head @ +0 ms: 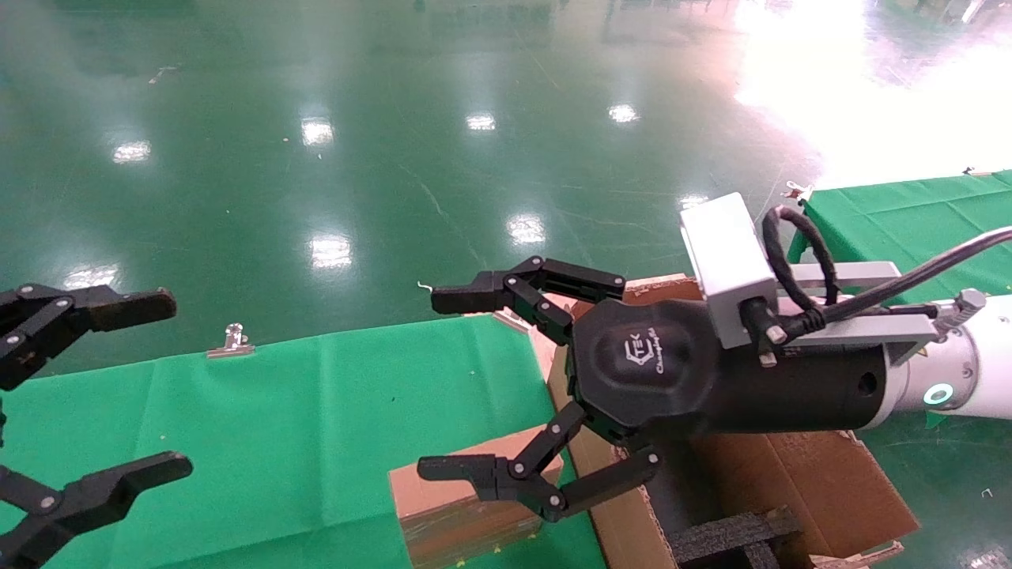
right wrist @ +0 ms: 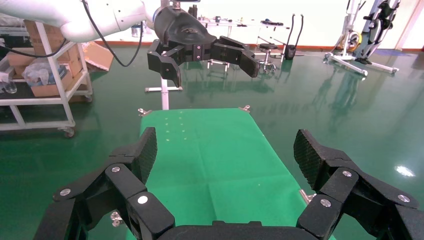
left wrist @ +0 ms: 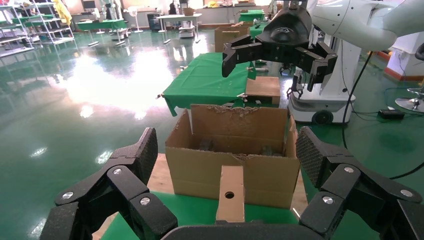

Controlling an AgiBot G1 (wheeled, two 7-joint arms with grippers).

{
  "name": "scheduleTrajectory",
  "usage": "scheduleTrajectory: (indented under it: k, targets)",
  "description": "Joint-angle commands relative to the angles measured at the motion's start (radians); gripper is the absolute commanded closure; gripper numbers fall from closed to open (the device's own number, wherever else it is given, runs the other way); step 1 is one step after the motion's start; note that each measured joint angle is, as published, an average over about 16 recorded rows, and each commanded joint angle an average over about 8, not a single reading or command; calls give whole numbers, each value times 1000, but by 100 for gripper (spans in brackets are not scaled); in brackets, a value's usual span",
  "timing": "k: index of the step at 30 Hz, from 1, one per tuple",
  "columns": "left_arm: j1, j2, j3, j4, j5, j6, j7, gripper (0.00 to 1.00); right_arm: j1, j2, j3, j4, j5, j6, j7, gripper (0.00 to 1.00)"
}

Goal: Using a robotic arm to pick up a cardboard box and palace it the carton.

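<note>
The small brown cardboard box (head: 451, 529) stands on edge on the green table, next to the carton. In the left wrist view its narrow face with a round hole (left wrist: 230, 192) faces me. The large carton (head: 830, 490) with ragged flaps and black foam inserts (head: 735, 537) stands right of it, and also shows in the left wrist view (left wrist: 235, 150). My right gripper (head: 436, 383) on the white arm is open and empty, held above the box and the carton's edge. My left gripper (head: 174, 383) is open and empty at the far left.
A green cloth covers the table (head: 277, 411), held by a metal clip (head: 231, 341) at its far edge. A second green table (head: 909, 213) stands at the right. Shiny green floor lies beyond. A shelf cart (right wrist: 40, 85) stands off to the side.
</note>
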Motion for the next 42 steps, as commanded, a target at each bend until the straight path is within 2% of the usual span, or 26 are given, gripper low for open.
scheduleTrajectory:
  k: [1, 13, 21, 26, 30, 36, 42]
  targets:
    - [0, 0, 0, 0, 0, 0, 0, 0, 0, 0, 0, 0, 0, 0, 0, 0]
    - [0, 0, 0, 0, 0, 0, 0, 2, 0, 0, 0, 0, 0, 0, 0, 0]
    - [0, 0, 0, 0, 0, 0, 0, 99, 0, 0, 0, 0, 0, 0, 0, 0]
    - [0, 0, 0, 0, 0, 0, 0, 100, 2, 3, -2, 1, -9, -1, -1, 0]
    - [0, 0, 0, 0, 0, 0, 0, 100, 26, 11, -24, 2, -63, -13, 2, 0]
    - [0, 0, 0, 0, 0, 0, 0, 100, 116, 0, -104, -17, -224, -52, 22, 0]
    - [0, 0, 0, 0, 0, 0, 0, 100, 233, -51, -223, -66, -403, -83, 26, 0]
